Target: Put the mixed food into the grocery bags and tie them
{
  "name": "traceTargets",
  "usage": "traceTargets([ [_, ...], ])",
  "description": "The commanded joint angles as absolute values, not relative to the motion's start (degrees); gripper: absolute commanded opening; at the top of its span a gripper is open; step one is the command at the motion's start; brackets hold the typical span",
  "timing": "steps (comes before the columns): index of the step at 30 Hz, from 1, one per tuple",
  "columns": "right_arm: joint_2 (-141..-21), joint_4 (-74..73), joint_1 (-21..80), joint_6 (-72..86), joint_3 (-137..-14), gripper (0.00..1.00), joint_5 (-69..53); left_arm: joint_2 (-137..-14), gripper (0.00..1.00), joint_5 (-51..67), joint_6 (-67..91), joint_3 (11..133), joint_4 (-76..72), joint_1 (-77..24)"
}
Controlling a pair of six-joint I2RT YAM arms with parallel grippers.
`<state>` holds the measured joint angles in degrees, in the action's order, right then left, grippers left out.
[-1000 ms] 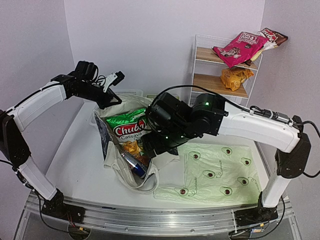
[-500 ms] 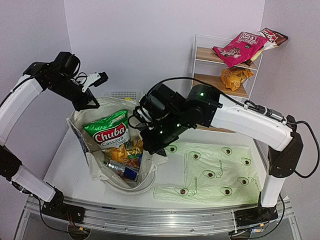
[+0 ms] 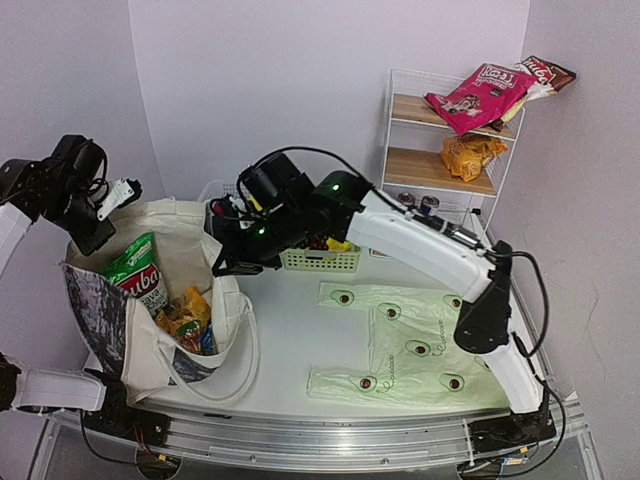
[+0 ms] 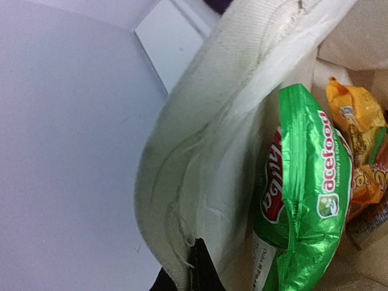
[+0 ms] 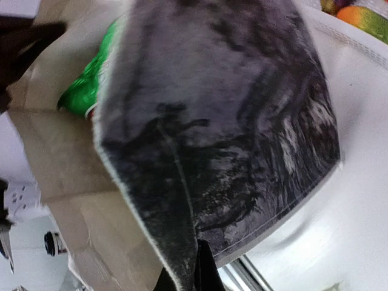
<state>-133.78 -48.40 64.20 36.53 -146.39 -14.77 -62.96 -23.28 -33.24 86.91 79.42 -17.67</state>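
Top external | tote (image 3: 230, 315) dragged left, upright | both jaws clamped on its rim

Tote (image 3: 232, 305) mouth gaping, packets (image 3: 137, 277) crowd inside, basket (image 3: 320, 261) perhaps touching

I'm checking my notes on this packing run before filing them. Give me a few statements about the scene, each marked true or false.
1. The green snack packet sits inside the canvas tote. True.
2. The avocado-print bag is stuffed with food. False: it lies flat on the table.
3. The left tool and the right tool are each shut on the tote's fabric. True.
4. The pink packet lies on the table. False: it rests on the top shelf of the wire rack.
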Motion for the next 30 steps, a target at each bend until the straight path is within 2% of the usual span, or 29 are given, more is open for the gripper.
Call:
traceTargets([
  [1,-136.83,-32.95,63.41,45.30,-149.43,0.00,-14.43,-62.49,0.00,-32.66,-35.84,81.42,81.94,-15.04],
  [2,-137.37,-31.42,63.37,46.28,-149.09,0.00,-13.54,-62.82,0.02,-31.93,-35.58,80.62,81.87,-14.95],
  [3,-137.69,-30.59,63.38,47.09,-149.08,0.00,-12.65,-63.37,0.15,-30.94,-35.68,80.60,81.46,-15.01],
  [5,-138.40,-28.77,63.38,48.60,-149.13,0.00,-10.67,-64.27,0.55,-28.38,-37.15,83.15,78.27,-15.05],
  [6,-138.59,-27.92,63.37,49.26,-149.11,0.00,-9.65,-64.41,0.68,-25.87,-38.86,85.67,75.51,-15.06],
  [7,-138.75,-26.85,63.37,50.00,-149.12,0.00,-8.93,-64.46,0.77,-22.49,-40.63,88.21,73.30,-15.08],
  [8,-139.05,-25.54,63.45,50.84,-149.17,0.00,-8.00,-64.37,0.81,-19.41,-41.76,92.54,69.31,-15.04],
  [10,-139.68,-23.70,63.53,52.10,-149.17,0.00,-6.30,-65.04,0.81,-7.49,-42.55,101.32,66.39,-15.09],
  [13,-141.16,-20.86,63.49,54.61,-149.17,0.00,-3.72,-68.12,0.78,14.94,-42.34,115.25,72.64,-15.06],
  [15,-141.96,-18.67,63.51,56.95,-149.25,0.00,-2.11,-69.04,0.77,27.49,-41.76,115.53,77.12,-15.03],
  [17,-142.67,-17.33,63.51,58.11,-149.38,0.00,-0.25,-68.40,0.77,36.66,-42.34,108.55,81.10,-15.05],
  [19,-143.19,-16.61,63.52,58.69,-149.67,0.00,2.09,-66.19,0.79,39.67,-44.42,97.94,81.46,-15.16],
  [21,-143.28,-16.45,63.50,58.55,-149.59,0.00,3.89,-63.84,0.83,39.72,-47.73,92.62,81.52,-15.63],
  [28,-143.93,-16.57,63.56,57.13,-149.45,0.00,9.28,-59.85,0.98,37.22,-48.26,82.12,81.74,-27.35],
  [30,-144.09,-16.96,63.56,56.48,-149.47,0.00,10.27,-60.85,0.99,36.57,-46.75,80.37,81.70,-29.30],
])
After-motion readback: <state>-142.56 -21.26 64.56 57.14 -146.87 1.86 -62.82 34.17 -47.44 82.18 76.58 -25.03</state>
